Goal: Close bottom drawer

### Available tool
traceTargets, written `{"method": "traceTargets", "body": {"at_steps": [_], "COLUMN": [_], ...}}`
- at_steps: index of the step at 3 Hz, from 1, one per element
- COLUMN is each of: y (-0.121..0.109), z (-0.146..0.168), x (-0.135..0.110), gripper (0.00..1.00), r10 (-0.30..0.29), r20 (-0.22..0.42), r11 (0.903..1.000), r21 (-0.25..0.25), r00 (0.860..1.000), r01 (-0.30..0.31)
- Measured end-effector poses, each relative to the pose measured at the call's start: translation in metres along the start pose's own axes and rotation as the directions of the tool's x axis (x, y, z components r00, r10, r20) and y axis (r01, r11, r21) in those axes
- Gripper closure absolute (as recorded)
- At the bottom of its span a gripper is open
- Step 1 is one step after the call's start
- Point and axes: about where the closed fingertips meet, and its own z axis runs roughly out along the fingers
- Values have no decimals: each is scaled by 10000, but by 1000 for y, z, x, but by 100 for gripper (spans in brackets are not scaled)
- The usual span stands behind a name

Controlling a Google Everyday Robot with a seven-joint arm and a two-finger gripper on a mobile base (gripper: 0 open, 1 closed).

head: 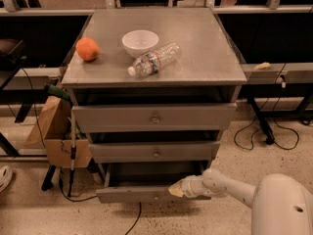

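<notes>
The grey cabinet has three drawers. The bottom drawer [132, 195] stands pulled out, its dark inside showing above its narrow front. My gripper [175, 190] is at the right part of that front, its pale tip touching or almost touching the top edge. The white arm [230, 190] reaches in from the lower right. Above, the middle drawer [155, 152] and the top drawer [154, 117] each stick out a little, with a small knob at the centre.
On the cabinet top [205, 48] lie an orange [87, 49], a white bowl [140, 42] and a plastic bottle [154, 59] on its side. A cardboard box [54, 131] and a stick lean at the left. Cables [264, 136] trail on the floor at the right.
</notes>
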Motion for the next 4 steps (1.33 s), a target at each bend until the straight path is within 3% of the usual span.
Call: {"method": "traceTargets", "body": {"at_steps": [1,3,4], "y": [1,-2,-8], "z": [-4,-3,6], "x": [11,67,72], "gripper": [100,100,100], "r10": [64,486,455], "r20": [87,344,318], "r11": [9999,9961,9952], "r21": [-116,-757,-883], "r00": [9999,9982,9985], "r01": [-63,-459,-426]}}
